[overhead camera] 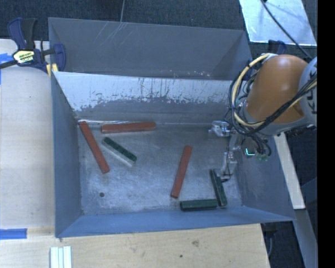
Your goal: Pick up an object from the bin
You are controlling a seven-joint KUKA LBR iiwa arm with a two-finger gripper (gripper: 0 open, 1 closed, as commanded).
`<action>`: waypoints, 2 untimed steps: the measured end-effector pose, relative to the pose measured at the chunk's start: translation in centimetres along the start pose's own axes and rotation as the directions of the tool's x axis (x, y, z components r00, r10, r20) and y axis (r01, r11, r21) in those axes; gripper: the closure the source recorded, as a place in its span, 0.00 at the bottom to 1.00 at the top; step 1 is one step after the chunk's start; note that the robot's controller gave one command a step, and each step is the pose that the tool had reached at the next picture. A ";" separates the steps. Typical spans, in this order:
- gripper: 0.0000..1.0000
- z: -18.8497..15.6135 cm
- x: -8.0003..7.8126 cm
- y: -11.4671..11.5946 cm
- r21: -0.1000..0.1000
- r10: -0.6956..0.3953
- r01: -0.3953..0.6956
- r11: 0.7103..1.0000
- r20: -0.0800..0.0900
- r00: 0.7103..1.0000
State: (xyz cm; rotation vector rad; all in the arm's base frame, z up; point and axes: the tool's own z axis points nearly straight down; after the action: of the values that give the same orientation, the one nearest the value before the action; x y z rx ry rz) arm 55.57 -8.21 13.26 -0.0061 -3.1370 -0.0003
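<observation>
six sticks lie in the grey bin (151,49), with the gripper (227,173) low in its right front corner.
the gripper is at the upper end of a dark green stick (219,194) there; open or closed, i cannot tell. a red stick (181,172) lies near on the left.

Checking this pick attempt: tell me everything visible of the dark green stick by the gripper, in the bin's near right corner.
The dark green stick is a slim, straight, matte bar; its material is unclear. It lies flat on the bin floor in the near right corner, running roughly front to back beside the right wall. Its near end meets the right end of a second green stick, forming an L. The gripper hangs over its far end; whether they touch cannot be told.
</observation>
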 end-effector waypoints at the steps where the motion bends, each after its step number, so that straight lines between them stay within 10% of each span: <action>1: 0.00 -0.4 -0.2 0.0 0.001 -0.002 0.002 1.000 0.008 1.000; 2: 0.00 5.0 1.8 6.6 0.002 -0.070 0.070 0.998 0.011 0.997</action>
State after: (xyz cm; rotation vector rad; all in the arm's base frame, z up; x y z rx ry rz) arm 53.81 -1.62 8.29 0.1049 -3.1466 0.0019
